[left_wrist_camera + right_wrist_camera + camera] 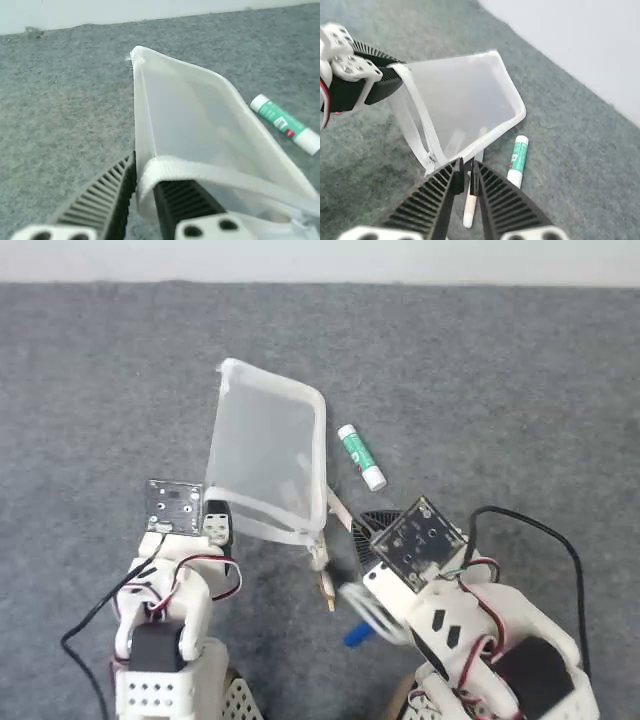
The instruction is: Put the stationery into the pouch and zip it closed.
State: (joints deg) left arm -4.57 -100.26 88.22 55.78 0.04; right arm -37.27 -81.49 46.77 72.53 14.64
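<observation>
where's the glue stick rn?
In the high view the glue stick lies on the carpet just right of the pouch, not touching it.

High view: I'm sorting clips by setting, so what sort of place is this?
Probably a robot workbench, perhaps a lab: grey felt-like mat, plain pale wall behind, and a cabled left arm and right arm at a mesh pouch and glue stick.

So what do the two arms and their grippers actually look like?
The left arm and right arm are white plastic with black motor blocks, thin red, black and white wires looped along them and a thicker black cable trailing off. Each wrist carries a small dark circuit board. The left gripper and right gripper have black ribbed fingers on white mounts.
</observation>
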